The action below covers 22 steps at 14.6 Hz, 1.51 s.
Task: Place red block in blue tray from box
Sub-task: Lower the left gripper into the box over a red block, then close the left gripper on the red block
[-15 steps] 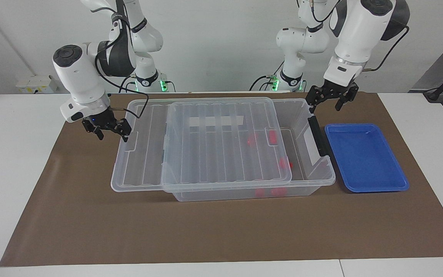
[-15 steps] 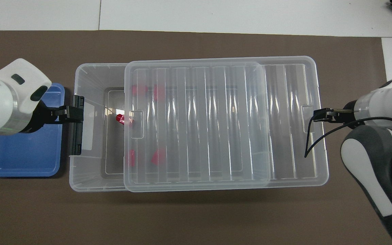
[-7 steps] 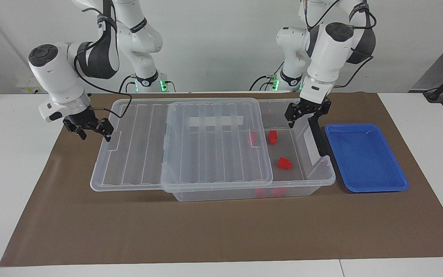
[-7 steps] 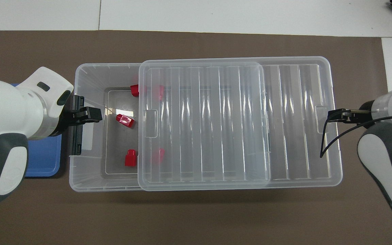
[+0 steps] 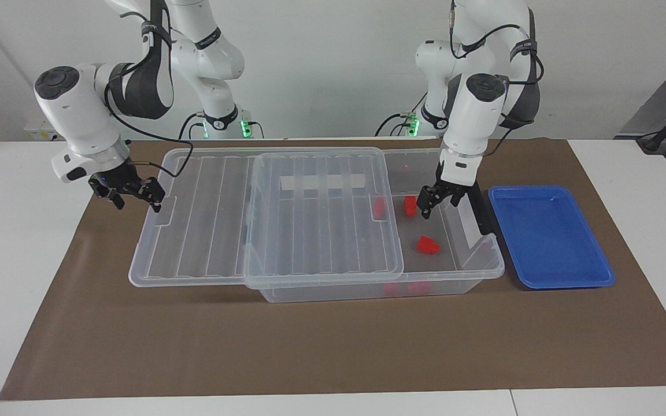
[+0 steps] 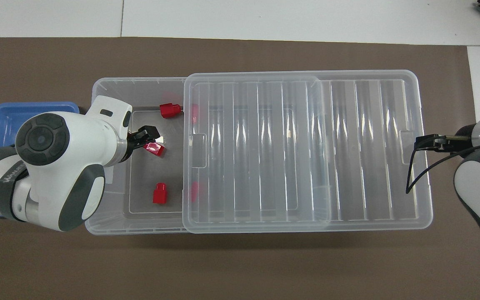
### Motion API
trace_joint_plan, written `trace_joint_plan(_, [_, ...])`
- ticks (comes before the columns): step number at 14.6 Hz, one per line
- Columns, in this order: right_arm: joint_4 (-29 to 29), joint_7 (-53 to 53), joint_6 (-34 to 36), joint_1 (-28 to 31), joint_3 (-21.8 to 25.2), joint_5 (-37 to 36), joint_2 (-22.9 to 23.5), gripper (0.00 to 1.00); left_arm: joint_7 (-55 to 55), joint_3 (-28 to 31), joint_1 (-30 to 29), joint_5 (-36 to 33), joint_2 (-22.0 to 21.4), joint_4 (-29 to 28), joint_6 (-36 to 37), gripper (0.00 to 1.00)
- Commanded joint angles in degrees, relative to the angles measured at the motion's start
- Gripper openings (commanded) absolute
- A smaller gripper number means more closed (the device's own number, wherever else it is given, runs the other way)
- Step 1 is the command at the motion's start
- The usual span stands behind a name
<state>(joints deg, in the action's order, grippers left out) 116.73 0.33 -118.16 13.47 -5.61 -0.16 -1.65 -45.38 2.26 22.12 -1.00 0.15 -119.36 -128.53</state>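
Observation:
The clear box (image 5: 486, 271) (image 6: 140, 85) lies on the mat with its ribbed lid (image 5: 310, 214) (image 6: 286, 146) slid partway toward the right arm's end. Red blocks lie on the uncovered floor: one (image 5: 427, 245) (image 6: 155, 149) in the middle, one (image 5: 409, 205) (image 6: 159, 193) nearer the robots, one (image 6: 169, 109) farther. My left gripper (image 5: 438, 208) (image 6: 145, 137) hangs open over this uncovered end, tips well above the middle block and holding nothing. My right gripper (image 5: 138, 205) (image 6: 420, 142) is open at the lid's outer end. The blue tray (image 5: 547, 237) (image 6: 6, 121) lies beside the box.
A dark handle (image 5: 477, 208) runs along the box's end wall beside the tray. The lid overhangs the box toward the right arm's end. More red blocks (image 5: 378, 208) show dimly under the lid. A brown mat (image 5: 310, 346) covers the white table.
The lid has slid toward the right arm's end together with the right gripper, uncovering more blocks. The left gripper has come from the handle end down over the box's uncovered end.

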Motion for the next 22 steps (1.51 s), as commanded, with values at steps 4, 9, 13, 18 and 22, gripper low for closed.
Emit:
trace_joint_plan(4, [0.25,-2.71,0.12,1.91,-0.45,0.42,-0.54,0.97,-4.89,0.65,-1.12,-0.23,-0.15,-5.87,-7.68,1.0])
trace_joint_plan(9, [-0.62,-2.44,0.56,2.0,-0.45,0.25,-0.37,0.99,-7.69,0.73,-0.68,-0.23,2.74,-7.82,-12.09,1.0])
trace_joint_plan(13, [-2.82,-1.92,3.62,1.03,-0.62,-0.02,-1.42,0.99,-9.11,0.82,-0.59,-0.84,7.66,-7.73,-16.48,1.0])
trace_joint_plan(18, [-8.97,6.49,11.97,-4.57,-0.98,-0.02,-1.77,1.0,-9.55,0.82,-0.41,-0.84,9.34,-7.91,-17.46,1.0])
trace_joint_plan(22, [-16.95,15.65,19.53,-11.7,-1.06,-0.19,-0.72,1.0,-10.43,0.82,0.02,-0.84,9.34,-7.91,-17.63,1.0])
